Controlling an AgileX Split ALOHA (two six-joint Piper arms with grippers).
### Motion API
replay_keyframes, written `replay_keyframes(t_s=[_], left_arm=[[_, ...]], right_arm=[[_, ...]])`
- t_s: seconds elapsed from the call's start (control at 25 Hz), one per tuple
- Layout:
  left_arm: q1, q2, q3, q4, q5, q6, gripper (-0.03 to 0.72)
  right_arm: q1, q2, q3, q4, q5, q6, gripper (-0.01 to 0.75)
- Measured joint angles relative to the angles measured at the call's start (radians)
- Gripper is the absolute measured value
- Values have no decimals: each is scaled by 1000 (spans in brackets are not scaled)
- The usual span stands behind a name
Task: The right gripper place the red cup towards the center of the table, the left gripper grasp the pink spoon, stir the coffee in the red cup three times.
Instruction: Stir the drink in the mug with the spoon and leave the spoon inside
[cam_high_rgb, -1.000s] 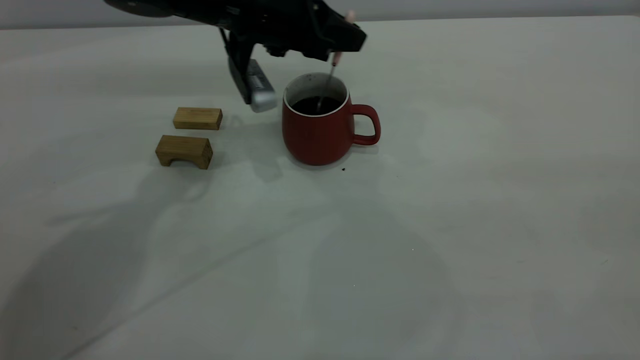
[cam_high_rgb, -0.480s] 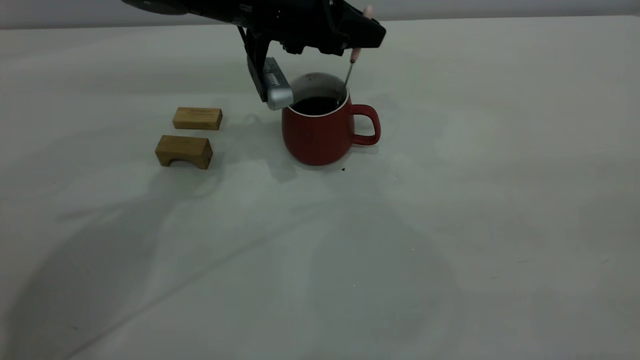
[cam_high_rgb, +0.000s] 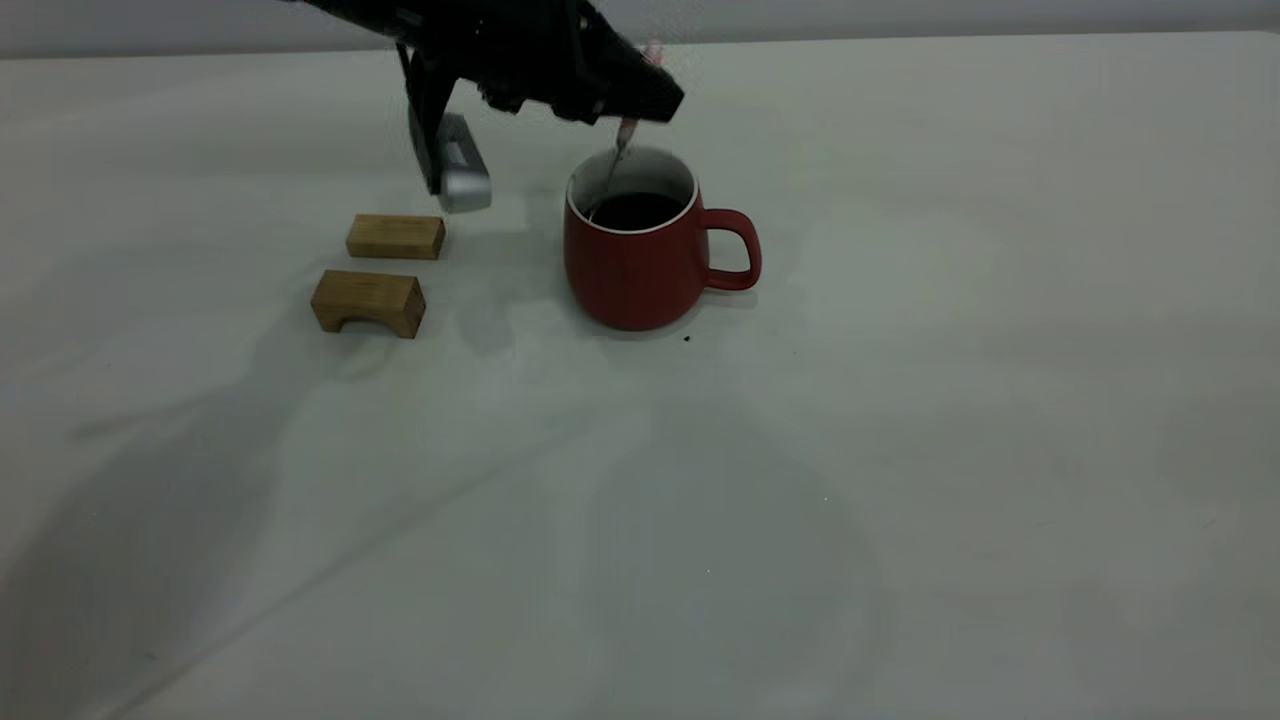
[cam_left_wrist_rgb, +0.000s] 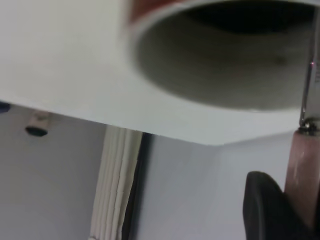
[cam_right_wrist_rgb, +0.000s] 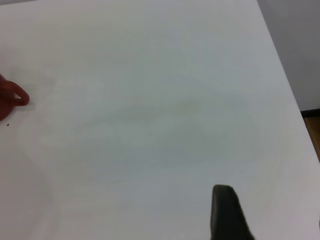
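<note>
Stirring: my left gripper pinches the spoon.
Bowl at cup's nine o'clock, sweeping coffee.

We see a glossy black left arm, its end effector black and angular, with a silver-grey box-shaped module showing a ribbed dark face.

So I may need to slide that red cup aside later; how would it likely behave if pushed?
The red cup holds coffee well below the rim, but a quick shove could slosh it. Its wide rounded body probably resists tipping and would slide. The table looks smooth, so light pressure low on its side may do.
</note>
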Motion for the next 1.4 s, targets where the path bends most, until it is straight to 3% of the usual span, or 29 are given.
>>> replay_keyframes(t_s=[0.12, 0.28, 0.48, 0.76, 1.04, 1.4], left_arm=[[-19, 16, -12, -92, 3, 81, 138], [-38, 38, -15, -131, 97, 88, 138], [-29, 40, -15, -37, 193, -40, 138], [24, 40, -16, 49, 184, -168, 138], [-13, 40, -16, -64, 24, 151, 138], [-45, 40, -16, -119, 130, 234, 138]], right_arm=[[0, 0, 0, 0, 0, 0, 474], [0, 0, 0, 0, 0, 0, 474], [0, 0, 0, 0, 0, 0, 474], [0, 0, 0, 0, 0, 0, 474], [0, 0, 0, 0, 0, 0, 474], [0, -1, 0, 0, 1, 0, 474]])
